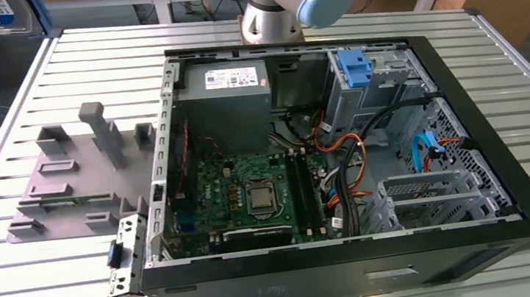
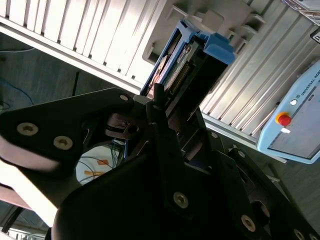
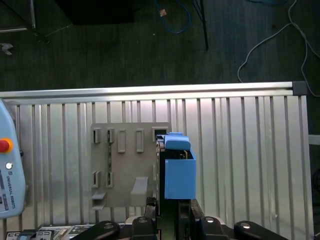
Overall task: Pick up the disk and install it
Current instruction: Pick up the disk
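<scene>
— Any writing worth reading?
— There's a white label [image 1: 231, 77] on the grey power supply [image 1: 225, 101] inside the open computer case [image 1: 356, 261]. The teach pendant [image 3: 10, 185] has print beside its red button [image 3: 4, 145]. I can't make out words on the label, but the pendant's read "UNIVERSAL ROBOTS".
— And the jaws?
— The gripper [image 3: 172, 207] has them drawn in narrow, clamped on the disk [image 3: 179, 172] by its blue bracket [image 2: 217, 50]. In both wrist views the disk is held clear of the slatted table [image 3: 240, 150], above the edge of the grey fixture [image 3: 125, 170].

Smooth blue plastic bracket [image 3: 179, 175] around the disk [image 2: 176, 75] between matt black fingers [image 3: 184, 216], ribbed pale metal table [image 3: 240, 150] with soft sheen beyond them, matt grey plastic tray [image 3: 125, 170] alongside.
</scene>
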Tool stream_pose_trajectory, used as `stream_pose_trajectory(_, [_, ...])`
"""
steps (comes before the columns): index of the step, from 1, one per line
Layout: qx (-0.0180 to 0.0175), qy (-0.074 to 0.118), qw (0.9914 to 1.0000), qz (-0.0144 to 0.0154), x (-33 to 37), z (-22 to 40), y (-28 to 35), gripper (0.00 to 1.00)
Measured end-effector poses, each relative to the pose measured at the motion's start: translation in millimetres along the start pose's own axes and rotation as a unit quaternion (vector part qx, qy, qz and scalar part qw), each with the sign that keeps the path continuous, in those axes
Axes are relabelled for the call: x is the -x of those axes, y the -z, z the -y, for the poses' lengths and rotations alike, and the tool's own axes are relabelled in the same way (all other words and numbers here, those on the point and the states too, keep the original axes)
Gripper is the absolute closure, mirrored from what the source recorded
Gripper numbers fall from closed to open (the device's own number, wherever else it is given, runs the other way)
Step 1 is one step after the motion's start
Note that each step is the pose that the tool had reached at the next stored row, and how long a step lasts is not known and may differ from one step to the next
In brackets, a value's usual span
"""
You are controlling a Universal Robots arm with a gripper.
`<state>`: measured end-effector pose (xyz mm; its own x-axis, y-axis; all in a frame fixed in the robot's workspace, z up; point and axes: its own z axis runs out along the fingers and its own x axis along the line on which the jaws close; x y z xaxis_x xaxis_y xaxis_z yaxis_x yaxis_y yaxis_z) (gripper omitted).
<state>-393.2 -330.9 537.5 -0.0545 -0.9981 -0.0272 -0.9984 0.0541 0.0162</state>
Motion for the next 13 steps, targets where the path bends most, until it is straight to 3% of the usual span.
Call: stream_pose_trajectory(13, [0.0000,0.000,1.00000,0.0000,0.6,-0.3,18.4,0.65])
